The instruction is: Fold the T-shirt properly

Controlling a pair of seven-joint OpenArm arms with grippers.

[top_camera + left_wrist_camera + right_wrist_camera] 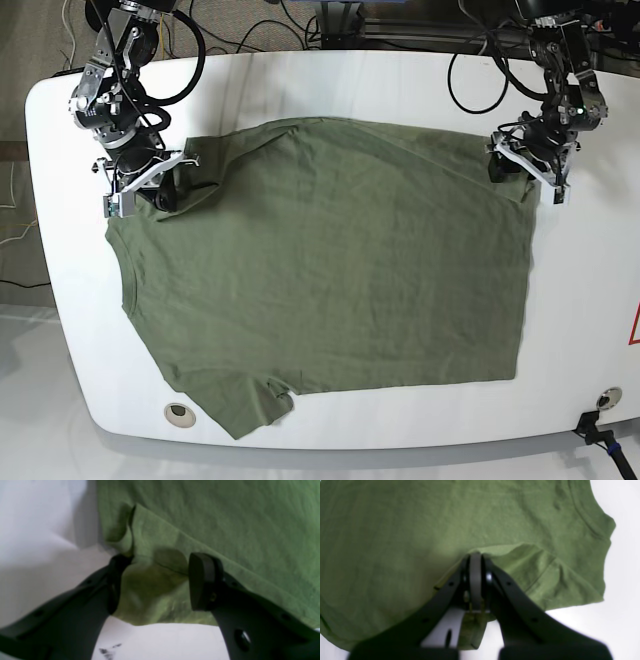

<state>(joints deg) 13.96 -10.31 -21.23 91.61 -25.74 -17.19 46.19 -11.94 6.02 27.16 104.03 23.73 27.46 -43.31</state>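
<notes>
**While Both Arms Sat at the Far Edge, the Shirt Lay Toward the Near Side**

As the T-shirt lay flat on the white table, long axis running crosswise, its whole body stretched from both tools toward the near edge. The right gripper was clamped on a pinch of sleeve cloth. The left gripper stood with jaws apart, straddling the hem corner, not yet squeezing it.

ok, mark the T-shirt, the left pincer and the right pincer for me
T-shirt (330, 260), base view, middle of the body panel.
Left pincer (160, 580), left wrist view, gap between the open tips, over the shirt's corner.
Right pincer (475, 580), right wrist view, closed tips clamping the shirt's edge.
</notes>
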